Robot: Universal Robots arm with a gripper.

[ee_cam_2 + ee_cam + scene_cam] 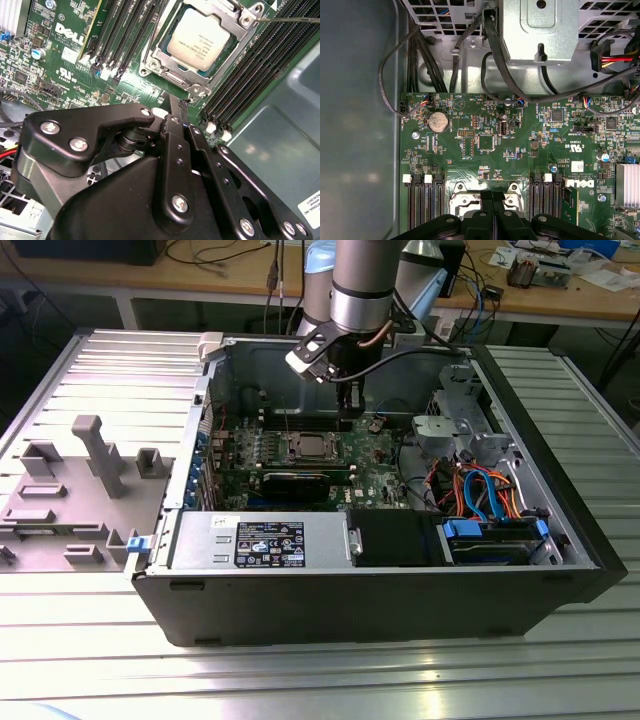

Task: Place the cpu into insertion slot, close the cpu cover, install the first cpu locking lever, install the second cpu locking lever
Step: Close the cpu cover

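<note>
Cpu lies just beyond the gripper in the second wrist view, apart from it. Nearest, the gripper's two fingers are pressed together with nothing between them, their tips just beside the socket's near corner. Past them, the cpu sits flat in the insertion slot, and the cpu cover lies down around its edges. A thin lever rod juts out from the socket's far corner. Farther out, long black memory slots flank the socket on the green motherboard.
</note>
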